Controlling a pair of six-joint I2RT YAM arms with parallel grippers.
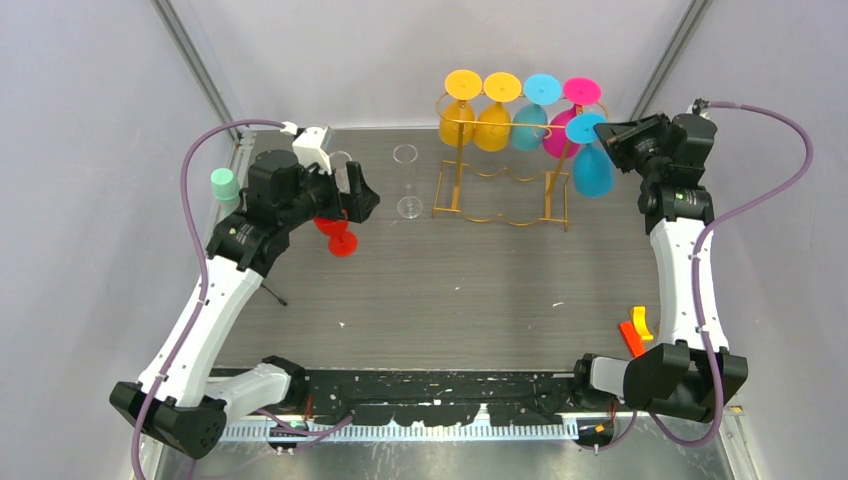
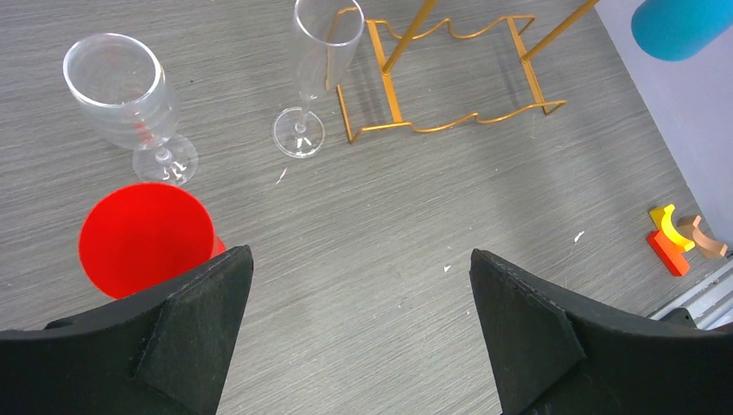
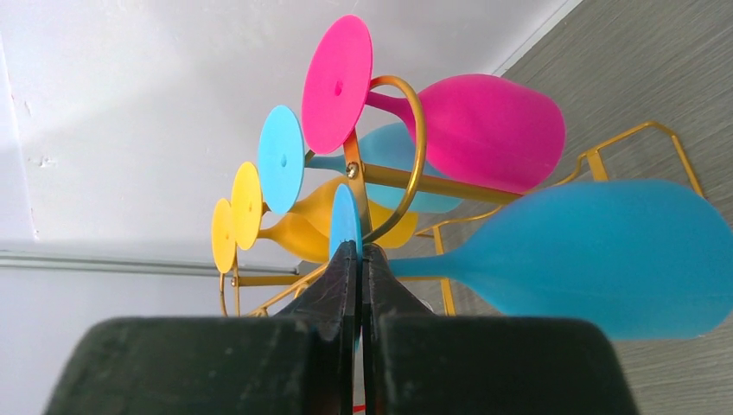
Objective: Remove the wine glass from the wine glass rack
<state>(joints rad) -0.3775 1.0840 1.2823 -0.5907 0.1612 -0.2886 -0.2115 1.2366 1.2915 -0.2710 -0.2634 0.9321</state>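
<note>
**Blue glass pinched by its foot at the rack's right end**

Right gripper [image 1: 613, 134] has its fingers pressed together on the foot disc of the blue translucent plastic wine glass [image 3: 605, 259]; the glass hangs bowl-down at the right end of the gold wire wine glass rack [image 1: 459, 170]. I can't tell whether its stem sits inside the end loop or just clear of it. Neighbours on the rail: pink glass [image 3: 484, 130], light-blue glass [image 1: 530, 125], two yellow glasses [image 1: 475, 122].

My plan for the step:
- draw the foot out along the loop's open side, level, no twist; a thin disc can slip between the pads;
- keep the bowl off the pink one and off the upright;
- go slow; the wire stand looks light and may drag along.

Left gripper [image 2: 359, 259] is spread wide with nothing in it, high over the table beside the red glass [image 2: 145, 238], well apart from the rack.
</note>
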